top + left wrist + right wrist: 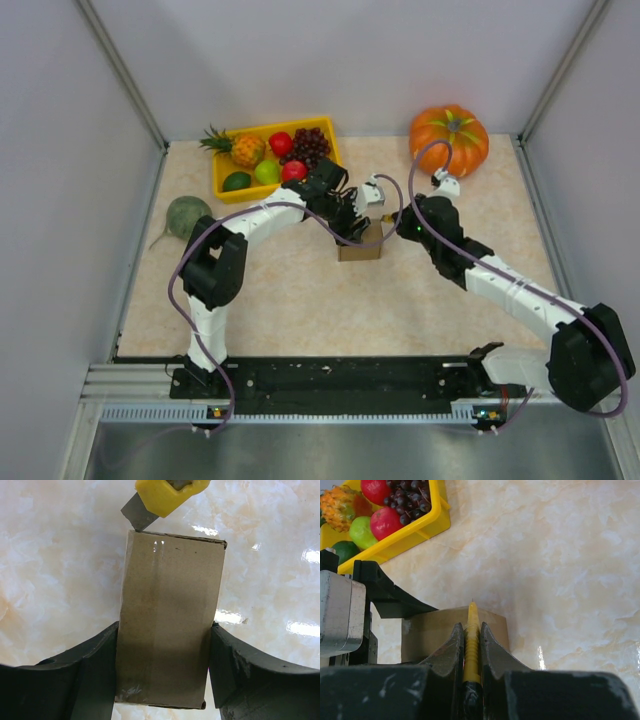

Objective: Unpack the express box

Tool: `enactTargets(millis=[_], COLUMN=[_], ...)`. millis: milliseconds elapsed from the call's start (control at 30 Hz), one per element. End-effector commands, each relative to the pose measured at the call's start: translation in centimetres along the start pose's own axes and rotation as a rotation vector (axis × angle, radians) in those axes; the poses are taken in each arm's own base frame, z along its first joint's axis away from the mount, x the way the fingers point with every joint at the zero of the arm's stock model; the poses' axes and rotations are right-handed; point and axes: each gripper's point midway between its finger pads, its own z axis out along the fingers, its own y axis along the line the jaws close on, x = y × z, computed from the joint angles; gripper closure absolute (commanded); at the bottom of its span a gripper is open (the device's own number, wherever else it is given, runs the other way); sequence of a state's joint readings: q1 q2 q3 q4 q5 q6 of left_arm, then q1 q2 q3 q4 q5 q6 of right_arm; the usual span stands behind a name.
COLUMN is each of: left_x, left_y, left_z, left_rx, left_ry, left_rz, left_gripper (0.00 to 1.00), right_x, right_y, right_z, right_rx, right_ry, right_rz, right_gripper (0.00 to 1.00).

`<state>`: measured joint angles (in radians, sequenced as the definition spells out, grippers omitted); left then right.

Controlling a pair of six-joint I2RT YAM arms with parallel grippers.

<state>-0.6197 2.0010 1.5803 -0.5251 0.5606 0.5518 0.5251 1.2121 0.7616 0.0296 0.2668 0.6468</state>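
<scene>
At the worktop (pixel 300 300) centre, we found the express box (pixel 170 620) taped shut, nothing unpacked yet. Left jaws clamped its sides; right jaws pinched a yellow knife (pixel 165 492), blade at the tape (pixel 159 605) edge. Cutting, opening and emptying were left. Box contents hidden. Yellow tray (pixel 217 178) held fruit (pixel 267 172).

We saw the express box (pixel 167 625) in plain brown cardboard, with a glossy clear tape stripe running down its face. The knife (pixel 165 492) was yellow with a grey blade. The tabletop (pixel 60 570) showed cream-and-peach marbling. The left claw (pixel 164 645) and right claw (pixel 471 632) were black. The tray (pixel 415 534) was yellow, the grapes (pixel 412 505) dark purple, and the pumpkin (pixel 450 140) orange with a green stem.
</scene>
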Motion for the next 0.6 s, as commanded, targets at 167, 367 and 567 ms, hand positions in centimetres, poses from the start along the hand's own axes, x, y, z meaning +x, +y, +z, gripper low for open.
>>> enactTargets(millis=[167, 367, 567], left_x=[3.8, 3.9, 4.3], left_y=[-0.1, 1.0, 1.7], left_z=[0.9, 0.8, 0.9], left_rx=[0.000, -0.056, -0.095], left_ry=[0.111, 0.126, 0.144], left_rz=[-0.060, -0.058, -0.069], left_gripper=[0.63, 0.67, 0.67], right_x=[1.9, 3.9, 4.8], right_y=[0.8, 0.5, 0.8], right_z=[0.3, -0.7, -2.2], right_rx=[-0.049, -0.066, -0.085], right_ry=[0.120, 0.211, 0.300], right_rz=[-0.027, -0.036, -0.067], right_gripper=[1.00, 1.00, 1.00])
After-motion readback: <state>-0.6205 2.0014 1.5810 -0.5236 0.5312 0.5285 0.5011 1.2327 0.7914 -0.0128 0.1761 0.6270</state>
